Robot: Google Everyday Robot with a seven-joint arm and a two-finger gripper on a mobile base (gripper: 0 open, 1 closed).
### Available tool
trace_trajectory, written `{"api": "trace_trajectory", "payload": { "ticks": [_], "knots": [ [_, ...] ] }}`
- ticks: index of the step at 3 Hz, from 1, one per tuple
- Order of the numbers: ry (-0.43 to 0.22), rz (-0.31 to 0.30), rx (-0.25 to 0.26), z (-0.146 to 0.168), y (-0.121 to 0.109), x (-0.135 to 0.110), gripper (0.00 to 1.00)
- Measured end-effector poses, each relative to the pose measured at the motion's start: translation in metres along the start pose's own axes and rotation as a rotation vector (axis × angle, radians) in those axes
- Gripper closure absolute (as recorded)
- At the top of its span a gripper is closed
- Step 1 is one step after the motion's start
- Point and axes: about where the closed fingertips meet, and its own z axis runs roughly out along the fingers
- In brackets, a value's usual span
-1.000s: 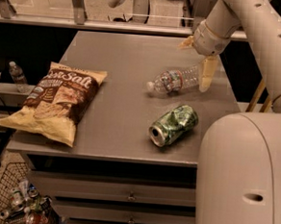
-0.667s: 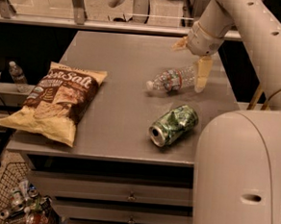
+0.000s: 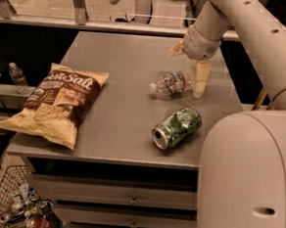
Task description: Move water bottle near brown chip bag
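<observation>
The water bottle (image 3: 170, 82) lies on its side on the grey surface (image 3: 122, 55), in the right half and a little toward the far edge. Its white cap points to the left and its bottom end points to the right. The hand (image 3: 189, 70) hangs over this right end of the bottle, at the end of the pale arm (image 3: 247, 30) that comes in from the upper right. Its two tan fingers (image 3: 200, 80) are spread apart. One reaches down to the surface just beside the bottom end of the bottle, and the other stands higher up and further back. I cannot tell if the lower finger touches the bottle; the hand does not pinch anything.

The brown chip bag (image 3: 60, 100) lies flat at the left side of the surface, well apart from the bottle. A crushed green can (image 3: 176, 127) lies on its side between the bottle and the near edge, with its open end toward the front left. Beyond the left edge of the surface stands another small bottle (image 3: 17, 75).
</observation>
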Motion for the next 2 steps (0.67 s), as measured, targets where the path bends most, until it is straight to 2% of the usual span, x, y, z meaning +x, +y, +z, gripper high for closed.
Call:
{"api": "trace_trajectory", "payload": {
  "ticks": [1,2],
  "knots": [
    [0.003,0.007,-0.031,0.0084,0.0066,-0.0055,0.18],
    [-0.006,0.014,-0.059,0.0161,0.0123,-0.0092,0.42]
  ]
}}
